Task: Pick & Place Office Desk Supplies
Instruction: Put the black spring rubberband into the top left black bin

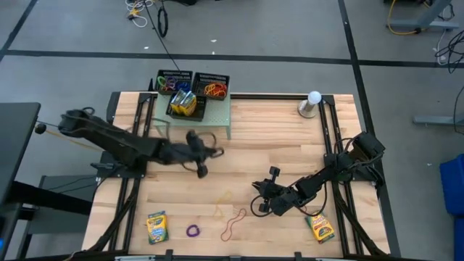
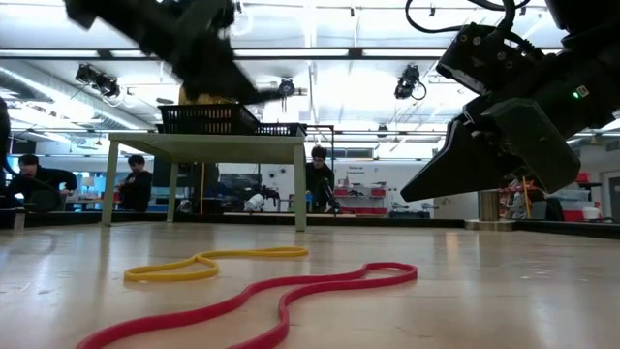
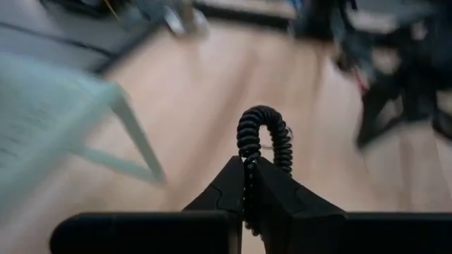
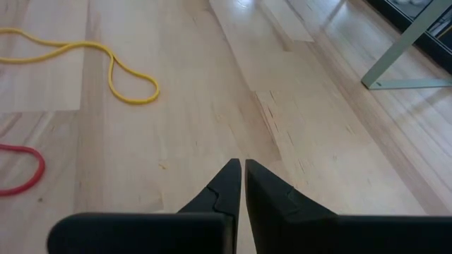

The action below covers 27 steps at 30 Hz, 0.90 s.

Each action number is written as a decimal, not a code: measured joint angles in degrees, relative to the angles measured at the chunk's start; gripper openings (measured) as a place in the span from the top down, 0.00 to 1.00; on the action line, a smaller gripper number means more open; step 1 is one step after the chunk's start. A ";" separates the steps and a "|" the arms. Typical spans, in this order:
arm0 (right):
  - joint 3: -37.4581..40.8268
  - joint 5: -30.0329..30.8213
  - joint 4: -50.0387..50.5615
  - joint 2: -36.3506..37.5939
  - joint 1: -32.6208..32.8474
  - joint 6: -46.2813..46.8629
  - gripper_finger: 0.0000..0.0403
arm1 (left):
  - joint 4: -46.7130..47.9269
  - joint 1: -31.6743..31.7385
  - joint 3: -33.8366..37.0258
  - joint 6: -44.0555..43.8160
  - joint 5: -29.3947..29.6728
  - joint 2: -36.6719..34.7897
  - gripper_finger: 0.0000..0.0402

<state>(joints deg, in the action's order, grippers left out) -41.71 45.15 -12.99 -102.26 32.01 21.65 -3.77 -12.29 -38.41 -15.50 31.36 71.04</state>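
We see a light wood table (image 1: 275, 138) on a grey floor (image 1: 261, 29) marked with dark tape lines (image 1: 217, 56). Loose cables (image 1: 141, 11) lie on the floor beyond the table's far edge, more at the far right corner. A small pale green side table (image 2: 203, 145) stands on the tabletop. In the low view, long ceiling light strips (image 2: 329, 97) run overhead, and 3 people (image 2: 136, 184) stand in the room behind.

Wooden table (image 1: 275, 138) carries crayon boxes (image 1: 156, 227), rubber bands (image 1: 232, 225), green stand (image 1: 217, 116).
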 joint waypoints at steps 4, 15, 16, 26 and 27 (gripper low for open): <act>0.00 0.00 -0.08 0.00 0.00 0.13 0.92 | 3.42 4.02 -5.49 4.29 1.89 -5.72 0.94; 0.00 0.00 -0.55 0.00 0.02 -0.04 0.92 | 15.81 25.55 -26.02 9.90 3.31 -7.19 0.94; 0.00 0.00 -0.55 0.00 -0.01 -0.04 0.92 | 16.71 27.97 -26.44 9.50 2.93 -7.19 0.94; 0.00 -0.03 -0.52 0.00 0.00 -0.04 0.92 | 26.24 50.66 -26.17 2.12 -9.33 -7.52 0.94; 0.00 -0.04 -0.52 0.00 -0.01 -0.04 0.92 | 27.36 52.11 -26.17 2.04 -9.48 -7.82 0.94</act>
<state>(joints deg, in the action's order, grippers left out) -41.71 45.10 -13.52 -102.26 32.01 21.61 23.59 39.82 -64.58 -13.46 21.89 63.22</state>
